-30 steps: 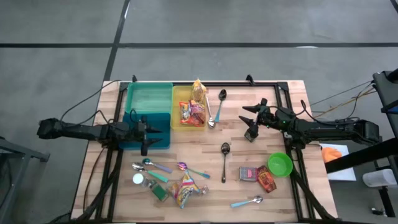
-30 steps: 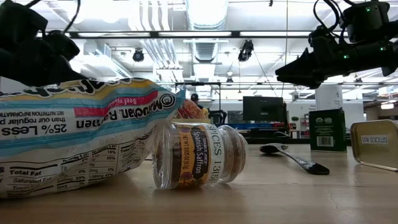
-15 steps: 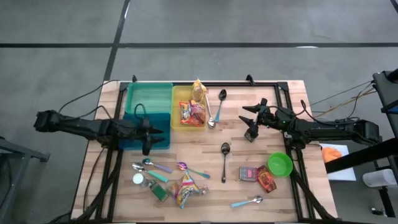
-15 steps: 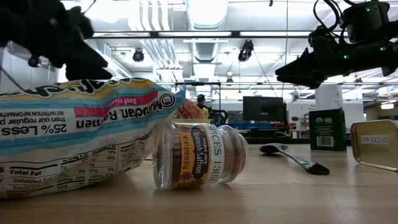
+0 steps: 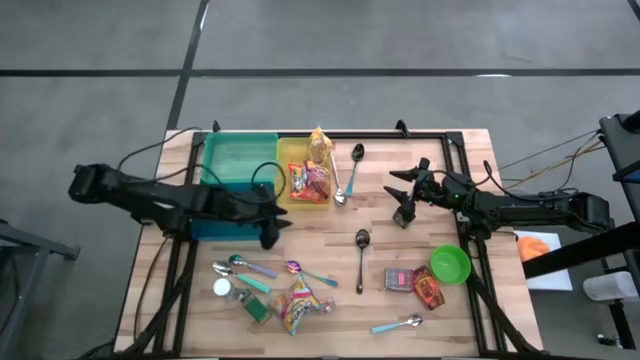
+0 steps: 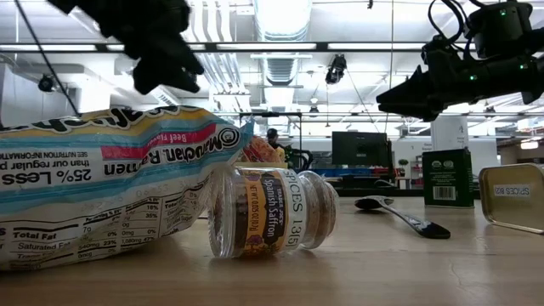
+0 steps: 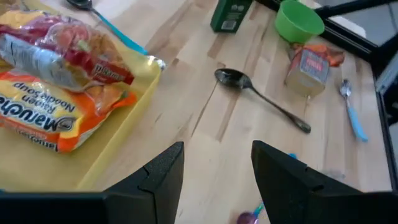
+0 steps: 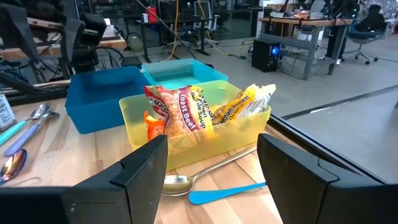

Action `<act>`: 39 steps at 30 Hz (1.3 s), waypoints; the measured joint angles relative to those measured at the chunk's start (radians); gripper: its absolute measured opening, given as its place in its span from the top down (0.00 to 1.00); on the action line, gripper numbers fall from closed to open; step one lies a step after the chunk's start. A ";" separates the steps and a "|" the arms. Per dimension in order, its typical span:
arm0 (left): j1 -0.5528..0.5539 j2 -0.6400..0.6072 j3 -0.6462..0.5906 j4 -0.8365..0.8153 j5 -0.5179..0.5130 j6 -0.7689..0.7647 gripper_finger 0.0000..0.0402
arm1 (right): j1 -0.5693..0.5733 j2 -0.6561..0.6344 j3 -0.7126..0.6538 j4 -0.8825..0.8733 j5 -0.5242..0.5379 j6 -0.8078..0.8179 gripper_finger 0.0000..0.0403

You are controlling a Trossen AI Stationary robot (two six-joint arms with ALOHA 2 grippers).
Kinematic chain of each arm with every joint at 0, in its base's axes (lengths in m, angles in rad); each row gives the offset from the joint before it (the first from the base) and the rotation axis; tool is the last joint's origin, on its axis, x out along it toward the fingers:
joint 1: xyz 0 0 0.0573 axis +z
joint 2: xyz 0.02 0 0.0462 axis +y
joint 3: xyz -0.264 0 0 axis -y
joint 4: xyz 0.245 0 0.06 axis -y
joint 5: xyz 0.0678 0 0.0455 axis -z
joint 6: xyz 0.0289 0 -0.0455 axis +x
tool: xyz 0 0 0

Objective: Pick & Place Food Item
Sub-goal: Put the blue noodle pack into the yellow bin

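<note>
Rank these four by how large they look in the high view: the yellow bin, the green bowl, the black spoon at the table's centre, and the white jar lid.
1. yellow bin
2. green bowl and black spoon: unsure; the bowl covers more area, the spoon is longer but thin
3. white jar lid

Landmark: black spoon [image 5: 361,246] at table centre. Bare wood lies all round it, widest toward the yellow bin [image 5: 305,176]. The left gripper [image 5: 268,228], jaws apart and empty, hangs over that gap. Toward the near edge, ramen packet [image 5: 298,306] and spice jar [image 5: 258,309] crowd the surface. Green bowl [image 5: 450,264] blocks the right side.
</note>
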 joint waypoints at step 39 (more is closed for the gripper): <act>-0.245 0.483 0.443 -0.280 0.084 -0.834 0.45 | 0.000 0.014 0.001 0.003 0.000 0.000 0.39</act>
